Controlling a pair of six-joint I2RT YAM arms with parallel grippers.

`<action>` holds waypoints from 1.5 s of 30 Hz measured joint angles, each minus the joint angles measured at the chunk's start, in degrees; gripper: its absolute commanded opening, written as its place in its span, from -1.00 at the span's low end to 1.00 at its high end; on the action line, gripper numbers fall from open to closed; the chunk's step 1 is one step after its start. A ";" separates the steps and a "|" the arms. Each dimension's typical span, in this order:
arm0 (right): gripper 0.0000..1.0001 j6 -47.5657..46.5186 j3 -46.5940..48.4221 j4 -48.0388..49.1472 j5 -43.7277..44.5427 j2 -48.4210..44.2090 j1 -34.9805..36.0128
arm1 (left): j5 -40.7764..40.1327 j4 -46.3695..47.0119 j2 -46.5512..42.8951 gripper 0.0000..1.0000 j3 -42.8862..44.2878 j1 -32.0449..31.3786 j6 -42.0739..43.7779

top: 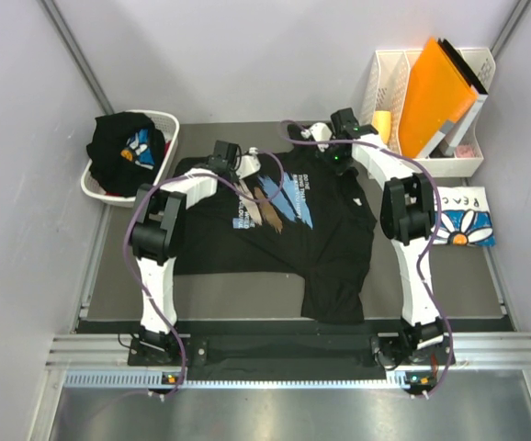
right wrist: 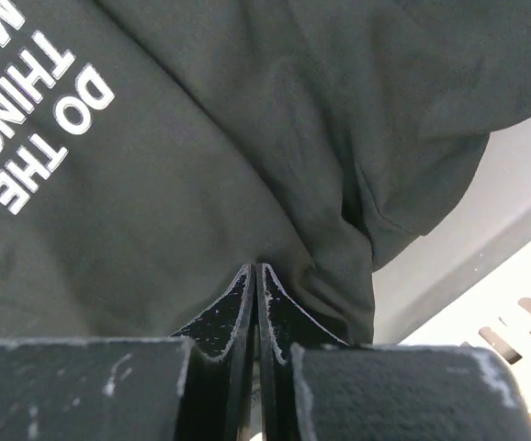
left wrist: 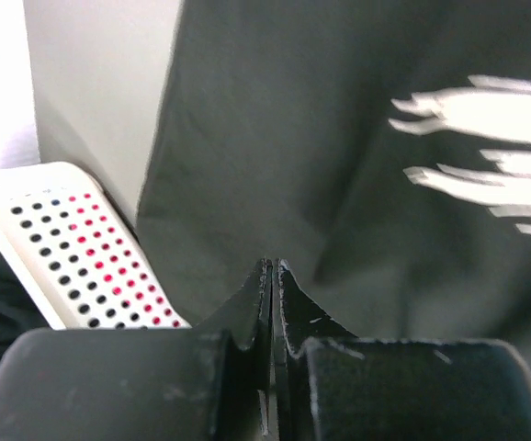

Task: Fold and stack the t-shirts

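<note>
A black t-shirt (top: 334, 248) with a blue, white and tan brush-stroke print lies spread face up on the dark mat. My left gripper (top: 236, 175) is shut on its far left part, fingertips (left wrist: 273, 266) pressed together into the cloth (left wrist: 275, 138). My right gripper (top: 339, 170) is shut on the far right part; the fabric (right wrist: 201, 184) bunches into folds at its closed tips (right wrist: 256, 268), beside white lettering. Another black t-shirt (top: 118, 147) is heaped in the basket. A folded white t-shirt (top: 463, 225) with a blue daisy print lies at the right.
The white laundry basket (top: 169, 138) stands at the back left, its perforated wall (left wrist: 73, 248) close to my left gripper. A white file holder (top: 458, 165) with an orange folder (top: 435, 92) stands at the back right, its edge (right wrist: 514, 331) near my right gripper.
</note>
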 measured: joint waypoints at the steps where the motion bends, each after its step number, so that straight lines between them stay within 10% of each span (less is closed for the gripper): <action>1: -1.00 0.13 0.00 -0.15 -0.11 0.13 0.00 | -0.17 0.20 0.59 -1.00 0.70 0.00 -0.17; 30: -1.00 -2.99 -4.24 7.72 22.97 0.33 -1.88 | -4.72 2.45 2.27 -1.00 1.27 -1.01 -1.66; 45: -1.00 2.27 -4.66 11.82 11.91 -3.85 -1.88 | -5.88 7.85 1.88 -1.00 -1.55 -1.40 -5.35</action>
